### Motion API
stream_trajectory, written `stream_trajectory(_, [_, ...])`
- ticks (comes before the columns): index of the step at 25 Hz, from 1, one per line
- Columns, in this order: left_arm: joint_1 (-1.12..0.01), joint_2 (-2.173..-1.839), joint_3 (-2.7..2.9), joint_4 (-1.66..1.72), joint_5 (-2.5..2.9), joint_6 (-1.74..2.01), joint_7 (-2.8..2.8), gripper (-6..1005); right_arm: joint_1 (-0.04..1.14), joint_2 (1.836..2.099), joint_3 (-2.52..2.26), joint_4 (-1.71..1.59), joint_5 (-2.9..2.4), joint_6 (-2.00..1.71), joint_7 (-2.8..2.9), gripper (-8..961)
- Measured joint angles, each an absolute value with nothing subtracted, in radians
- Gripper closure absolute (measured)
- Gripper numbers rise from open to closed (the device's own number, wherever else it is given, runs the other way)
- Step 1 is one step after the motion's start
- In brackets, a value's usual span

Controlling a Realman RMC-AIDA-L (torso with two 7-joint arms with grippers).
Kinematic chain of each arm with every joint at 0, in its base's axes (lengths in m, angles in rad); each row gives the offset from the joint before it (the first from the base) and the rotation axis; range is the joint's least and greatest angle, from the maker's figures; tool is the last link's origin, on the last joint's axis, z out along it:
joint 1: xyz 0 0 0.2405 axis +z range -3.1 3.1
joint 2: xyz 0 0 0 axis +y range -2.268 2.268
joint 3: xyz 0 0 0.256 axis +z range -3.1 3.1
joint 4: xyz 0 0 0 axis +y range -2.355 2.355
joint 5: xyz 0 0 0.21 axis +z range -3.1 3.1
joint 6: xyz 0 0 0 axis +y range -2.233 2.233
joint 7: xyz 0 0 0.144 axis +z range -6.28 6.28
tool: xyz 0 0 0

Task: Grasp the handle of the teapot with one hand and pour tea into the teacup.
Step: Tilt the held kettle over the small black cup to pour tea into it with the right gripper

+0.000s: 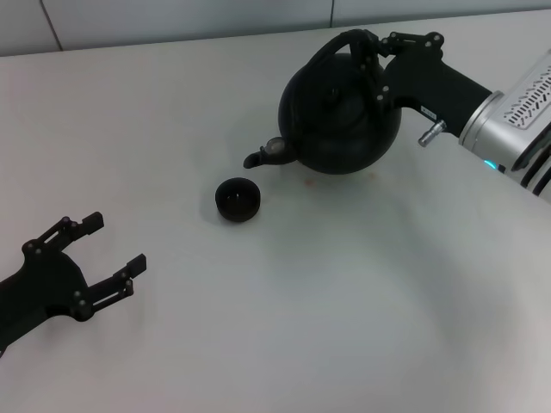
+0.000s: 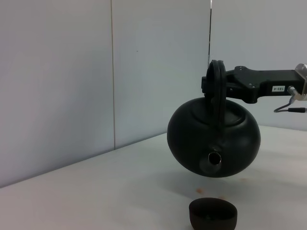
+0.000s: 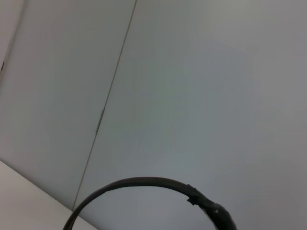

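The round black teapot hangs in the air, tilted with its spout pointing down toward the teacup. My right gripper is shut on the handle at the top right of the pot. The tiny black teacup stands on the table just below and left of the spout. In the left wrist view the teapot floats above the teacup, spout facing the camera. The handle arcs across the right wrist view. My left gripper is open and empty at the near left.
The white table is bare apart from the teacup and faint reddish specks under the pot. A grey panelled wall rises behind the table's far edge.
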State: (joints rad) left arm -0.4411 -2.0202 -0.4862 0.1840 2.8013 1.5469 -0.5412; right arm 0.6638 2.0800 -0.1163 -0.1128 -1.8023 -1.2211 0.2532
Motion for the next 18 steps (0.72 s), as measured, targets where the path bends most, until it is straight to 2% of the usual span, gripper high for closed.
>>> stream_trajectory(18, [-0.445,-2.02,-0.485,0.185,2.801,1.548,-0.547,140,0.686,2.08,-0.158,-0.124,-1.802,-1.188,0.206,854])
